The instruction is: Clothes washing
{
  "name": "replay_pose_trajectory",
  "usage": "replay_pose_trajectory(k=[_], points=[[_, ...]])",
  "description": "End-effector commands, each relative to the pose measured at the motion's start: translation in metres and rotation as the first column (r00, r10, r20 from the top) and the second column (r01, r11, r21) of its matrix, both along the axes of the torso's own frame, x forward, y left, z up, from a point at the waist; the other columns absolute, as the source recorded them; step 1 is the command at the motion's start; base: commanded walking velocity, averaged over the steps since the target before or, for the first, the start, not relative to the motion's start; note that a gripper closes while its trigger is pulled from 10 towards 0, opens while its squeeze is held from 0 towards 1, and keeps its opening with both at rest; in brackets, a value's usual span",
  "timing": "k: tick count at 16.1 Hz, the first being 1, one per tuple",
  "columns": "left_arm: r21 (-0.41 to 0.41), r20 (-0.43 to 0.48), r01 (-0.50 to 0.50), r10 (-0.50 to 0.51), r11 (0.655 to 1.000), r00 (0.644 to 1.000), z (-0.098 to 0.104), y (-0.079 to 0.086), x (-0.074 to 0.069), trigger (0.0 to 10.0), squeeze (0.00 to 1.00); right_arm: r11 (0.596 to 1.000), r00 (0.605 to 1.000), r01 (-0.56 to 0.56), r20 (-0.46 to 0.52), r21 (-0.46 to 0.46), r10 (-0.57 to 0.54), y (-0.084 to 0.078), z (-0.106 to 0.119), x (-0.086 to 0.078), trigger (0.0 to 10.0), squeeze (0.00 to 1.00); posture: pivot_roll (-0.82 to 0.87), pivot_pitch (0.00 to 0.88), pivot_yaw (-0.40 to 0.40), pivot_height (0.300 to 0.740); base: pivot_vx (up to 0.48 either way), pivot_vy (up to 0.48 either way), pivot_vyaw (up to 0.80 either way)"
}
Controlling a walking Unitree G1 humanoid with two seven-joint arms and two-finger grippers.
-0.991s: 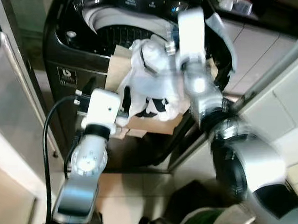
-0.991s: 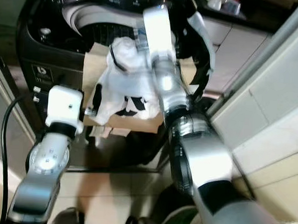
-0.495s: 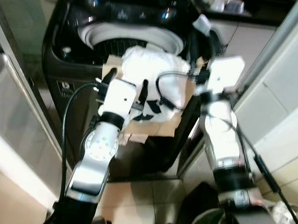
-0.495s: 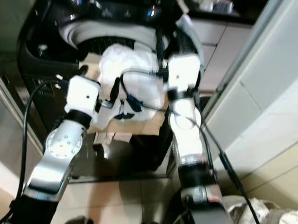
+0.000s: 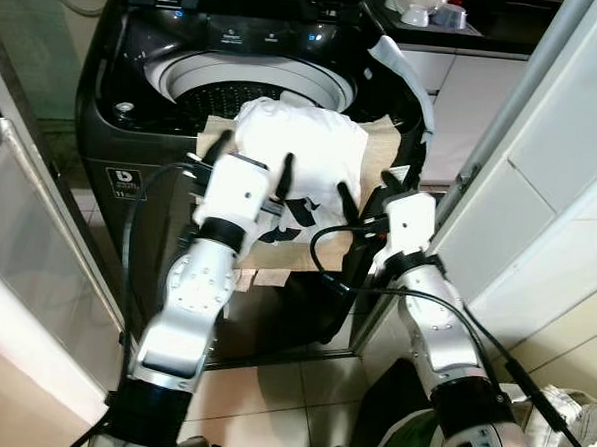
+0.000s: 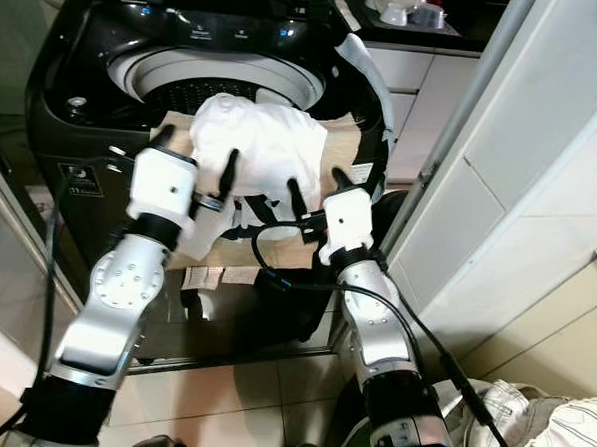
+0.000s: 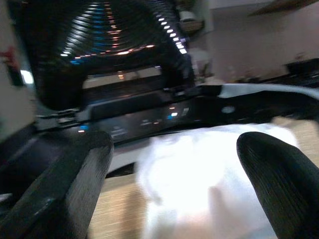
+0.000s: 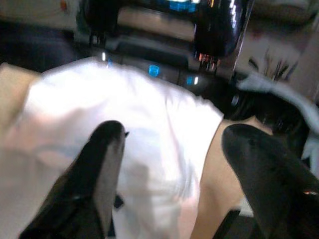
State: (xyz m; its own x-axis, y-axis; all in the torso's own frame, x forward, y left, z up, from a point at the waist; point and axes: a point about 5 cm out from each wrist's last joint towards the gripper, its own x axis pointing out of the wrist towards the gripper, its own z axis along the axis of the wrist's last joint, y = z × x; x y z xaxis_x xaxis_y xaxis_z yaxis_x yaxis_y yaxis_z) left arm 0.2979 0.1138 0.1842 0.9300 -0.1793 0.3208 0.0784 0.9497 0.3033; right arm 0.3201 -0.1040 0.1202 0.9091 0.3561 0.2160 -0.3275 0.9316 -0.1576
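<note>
Both the left gripper [image 5: 249,165] and right gripper [image 5: 364,196] hover spread beside the white garment [image 5: 302,149], heaped at the washing machine [image 5: 135,95] drum's near edge for loading.

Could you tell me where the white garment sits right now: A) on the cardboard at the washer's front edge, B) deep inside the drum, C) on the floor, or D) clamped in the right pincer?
A: the garment lies on the cardboard across the washer front, with the left pincer and right pincer open beside it.
</note>
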Motion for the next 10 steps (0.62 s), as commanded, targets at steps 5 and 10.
replay_pose_trajectory(k=[5, 10], points=[[0.077, -0.095, -0.106, 0.114, 0.991, 0.989, -0.025, 0.049, -0.017, 10.0, 0.00, 0.998, 0.998, 0.060, -0.009, 0.014, -0.060, -0.006, 0.004, 0.014, 10.0, 1.00, 0.04, 0.000, -0.059, 0.740, 0.000, 0.000, 0.00], [0.021, -0.345, -0.060, 0.063, 0.998, 0.936, -0.081, 0.065, -0.060, 10.0, 0.00, 0.996, 0.997, 0.083, -0.006, 0.010, -0.083, -0.010, -0.002, 0.011, 10.0, 1.00, 0.04, 0.000, -0.043, 0.740, 0.000, 0.000, 0.00]])
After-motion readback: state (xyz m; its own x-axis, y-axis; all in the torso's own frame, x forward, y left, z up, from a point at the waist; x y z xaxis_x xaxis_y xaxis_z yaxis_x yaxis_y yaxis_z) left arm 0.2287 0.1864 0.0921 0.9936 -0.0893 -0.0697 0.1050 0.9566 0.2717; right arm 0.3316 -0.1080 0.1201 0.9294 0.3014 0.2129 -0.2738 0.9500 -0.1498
